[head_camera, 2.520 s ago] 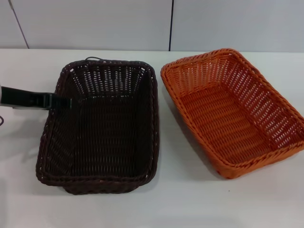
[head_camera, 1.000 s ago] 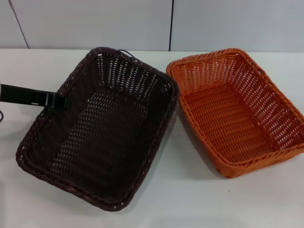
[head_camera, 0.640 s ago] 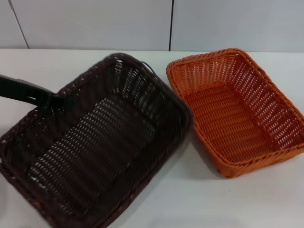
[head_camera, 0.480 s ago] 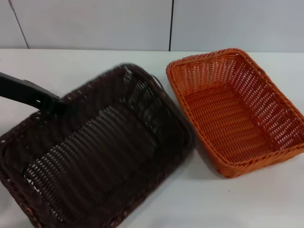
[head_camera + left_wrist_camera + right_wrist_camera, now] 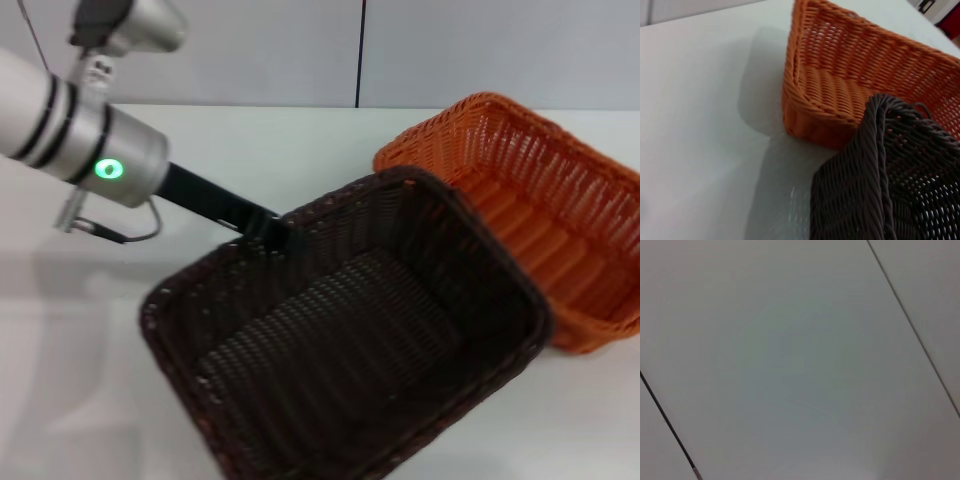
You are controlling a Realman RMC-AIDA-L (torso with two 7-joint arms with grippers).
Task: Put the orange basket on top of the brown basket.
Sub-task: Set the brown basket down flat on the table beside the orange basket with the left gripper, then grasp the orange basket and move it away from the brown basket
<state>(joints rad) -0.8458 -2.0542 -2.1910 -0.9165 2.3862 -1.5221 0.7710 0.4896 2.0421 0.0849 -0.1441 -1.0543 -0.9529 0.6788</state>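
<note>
Nearest me, the brown basket (image 5: 350, 350) hangs tilted above the white table (image 5: 90, 330), lifted clear of it as far as I can judge. My left gripper (image 5: 272, 236) is clamped on the rim of its far-left long side. Beyond it to my right, the orange basket (image 5: 540, 200) sits on the table, the brown basket's right corner overlapping its near edge. My right gripper is out of sight.

The brown basket (image 5: 350, 340) is crowding the orange basket's (image 5: 540, 200) near side; bare counter (image 5: 90, 400) is lying open leftward.
</note>
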